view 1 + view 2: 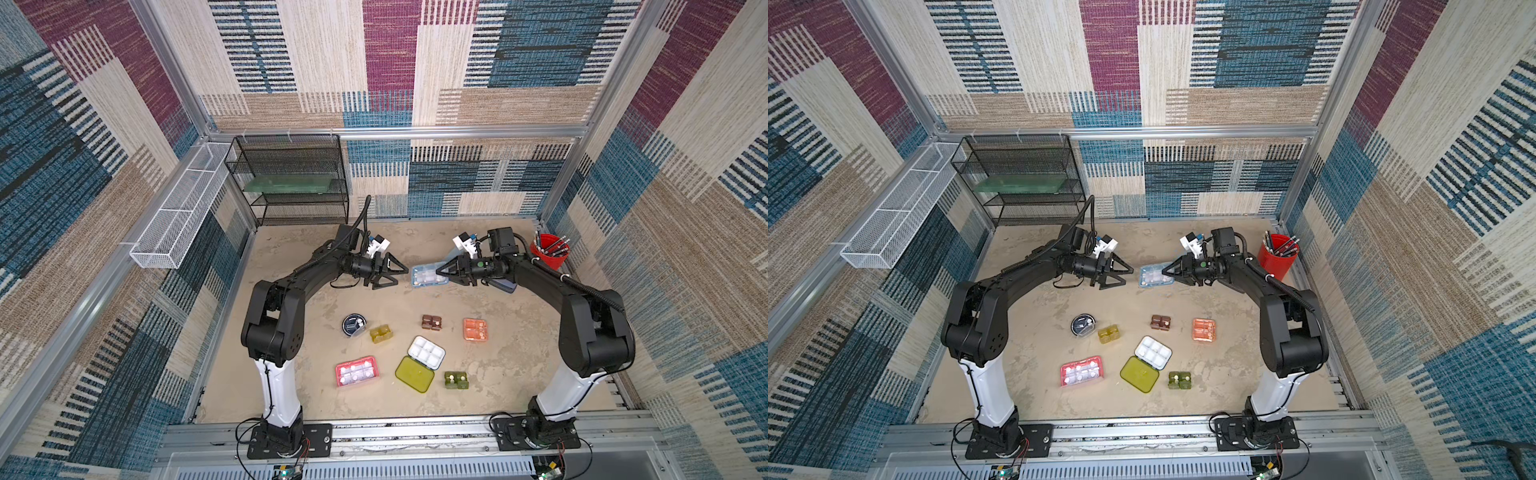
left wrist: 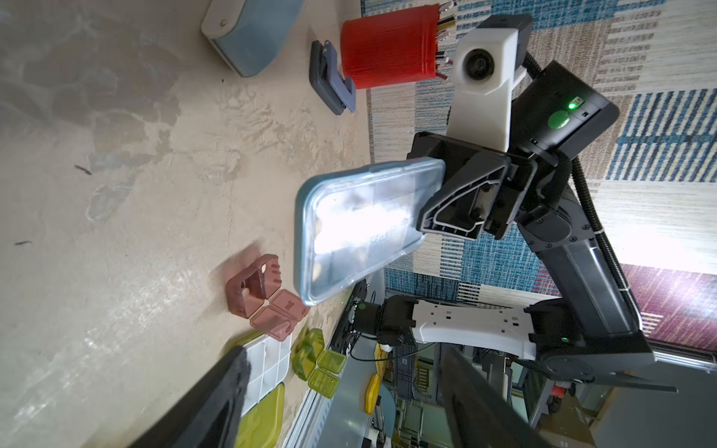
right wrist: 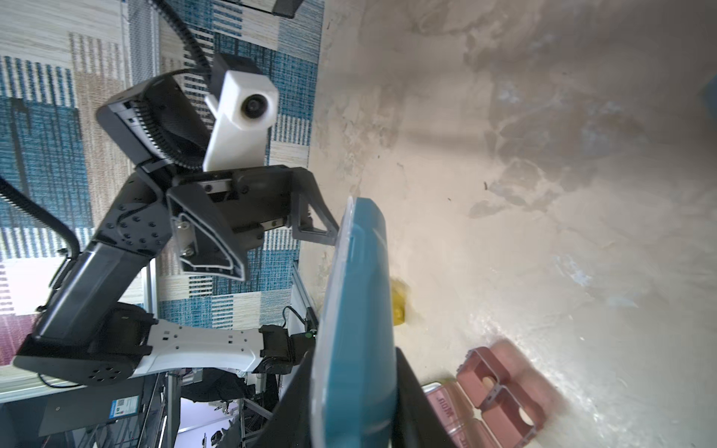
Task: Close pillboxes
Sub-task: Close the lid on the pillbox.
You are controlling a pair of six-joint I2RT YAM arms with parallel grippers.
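My right gripper (image 1: 439,272) is shut on one end of the light blue pillbox (image 1: 426,277), holding it above the table with its clear lid lying flat on the base (image 2: 361,229). My left gripper (image 1: 397,277) stands open just left of the box, with nothing between its fingers (image 2: 217,403). In the right wrist view the box (image 3: 357,310) sits edge-on between my own jaws. Nearer the front lie the round black (image 1: 354,325), amber (image 1: 381,333), brown (image 1: 432,322), orange (image 1: 475,329), pink (image 1: 356,371) and dark green (image 1: 456,379) pillboxes. The yellow-green one with its white tray (image 1: 419,363) lies open.
A red cup of pens (image 1: 548,251) stands at the back right, with a grey-blue stapler-like block (image 2: 333,77) and a pale-blue case (image 1: 503,286) near it. A black wire shelf (image 1: 291,178) fills the back left corner. A white mesh basket (image 1: 183,212) hangs on the left wall.
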